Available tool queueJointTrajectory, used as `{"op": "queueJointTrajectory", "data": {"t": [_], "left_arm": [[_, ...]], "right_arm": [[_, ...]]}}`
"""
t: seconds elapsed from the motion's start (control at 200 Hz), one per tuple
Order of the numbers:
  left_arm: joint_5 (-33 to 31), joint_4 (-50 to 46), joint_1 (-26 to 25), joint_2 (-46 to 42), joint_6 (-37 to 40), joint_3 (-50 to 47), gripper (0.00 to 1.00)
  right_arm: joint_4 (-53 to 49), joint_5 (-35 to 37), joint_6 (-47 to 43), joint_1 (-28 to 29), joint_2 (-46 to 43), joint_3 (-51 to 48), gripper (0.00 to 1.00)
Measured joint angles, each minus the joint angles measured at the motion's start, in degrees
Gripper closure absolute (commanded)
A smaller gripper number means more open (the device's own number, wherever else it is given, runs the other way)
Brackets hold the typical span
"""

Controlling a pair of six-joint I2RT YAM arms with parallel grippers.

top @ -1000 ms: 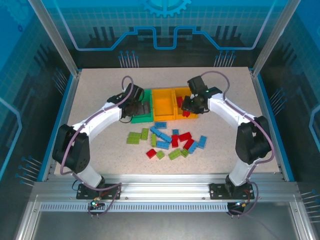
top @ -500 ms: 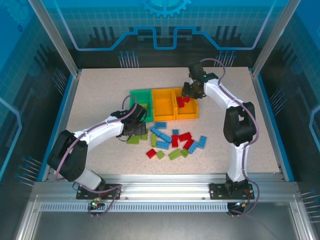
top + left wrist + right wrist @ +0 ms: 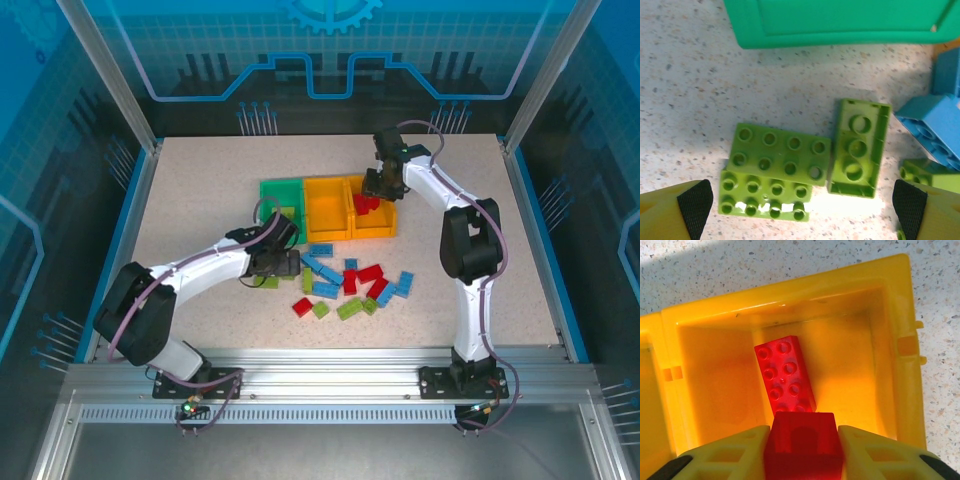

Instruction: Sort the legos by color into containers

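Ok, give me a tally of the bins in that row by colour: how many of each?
Green bin: 1
Orange bins, middle and right: 2
Total: 3

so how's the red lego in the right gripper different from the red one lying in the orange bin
The held red lego sits between the fingers of the right gripper; the loose red lego lies on the floor of the orange bin. The held one faces the camera with a recessed side, no studs showing; the loose one lies studs up. Both are red.
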Motion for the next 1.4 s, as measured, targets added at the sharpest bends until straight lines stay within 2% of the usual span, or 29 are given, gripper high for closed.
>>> {"op": "queueJointTrajectory", "data": {"t": [0.17,0.25,0.39,0.5,0.67,0.77,1.065,1.246,1.401], "left_arm": [[2.1,0.3,-4.2,0.0,-1.6,0.1,0.05],[3.5,0.8,-6.1,0.4,-3.2,0.4,0.06],[5.0,1.9,-8.4,2.3,-5.8,1.6,0.09],[5.4,1.9,-9.7,4.8,-7.2,3.4,0.14],[5.6,2.0,-10.2,8.7,-8.7,5.5,0.21],[5.7,1.9,-10.2,10.3,-9.2,6.2,0.25],[5.6,2.0,-10.2,14.4,-10.8,8.9,0.43],[5.6,2.0,-10.2,14.5,-11.7,9.2,0.48],[4.8,2.0,-10.2,14.4,-12.1,9.2,0.51]], "right_arm": [[0.0,-0.1,-0.4,0.0,0.3,0.0,0.52],[0.0,-0.2,-0.3,0.0,0.5,0.1,0.44],[0.0,-0.3,-0.6,0.0,0.5,0.6,0.42],[0.0,-0.6,-0.6,0.0,0.4,0.6,0.36],[0.0,-0.7,-0.6,-0.1,-0.2,0.6,0.30],[0.1,-0.8,-0.6,-0.1,-1.3,-0.3,0.30],[1.5,-1.6,-0.7,-0.1,-13.2,-11.8,0.28],[2.7,-1.3,-1.2,-0.8,-21.9,-22.2,0.28],[3.1,-1.0,-1.2,-2.3,-25.9,-30.4,0.27]]}}
